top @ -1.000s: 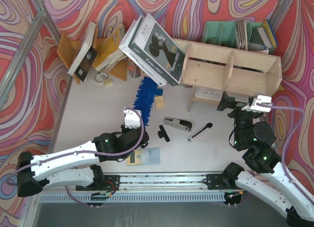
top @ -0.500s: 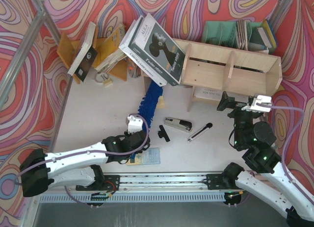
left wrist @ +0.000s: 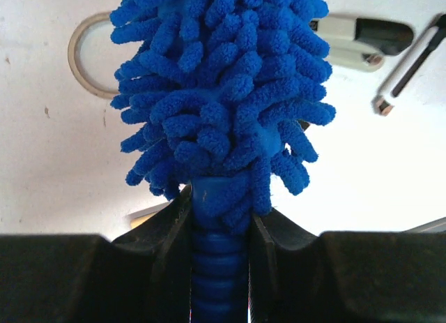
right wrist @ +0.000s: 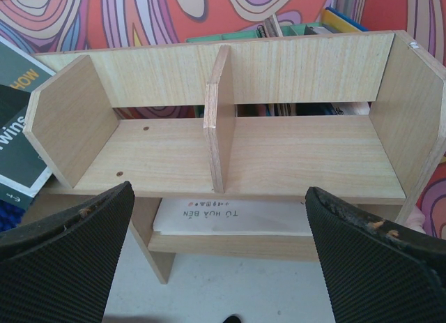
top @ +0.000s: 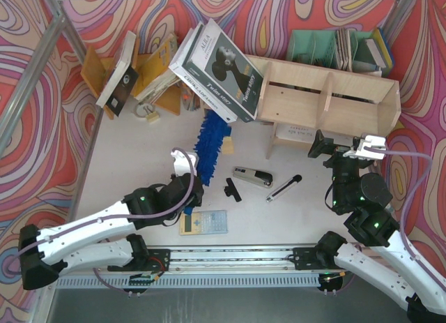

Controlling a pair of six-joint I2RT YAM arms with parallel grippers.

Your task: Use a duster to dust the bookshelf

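Two arms in play: the left gripper [left wrist: 221,210] is clenched on the duster [top: 210,140] handle. The fluffy head runs up-frame from the jaws, its tip reaching the leaning books [top: 217,66] at top centre. Swing right too low and it may snag those books and topple them. The bookshelf [top: 327,100] sits upper right, apart from the duster. The right gripper [right wrist: 219,204] gapes wide before it, grasping nothing.
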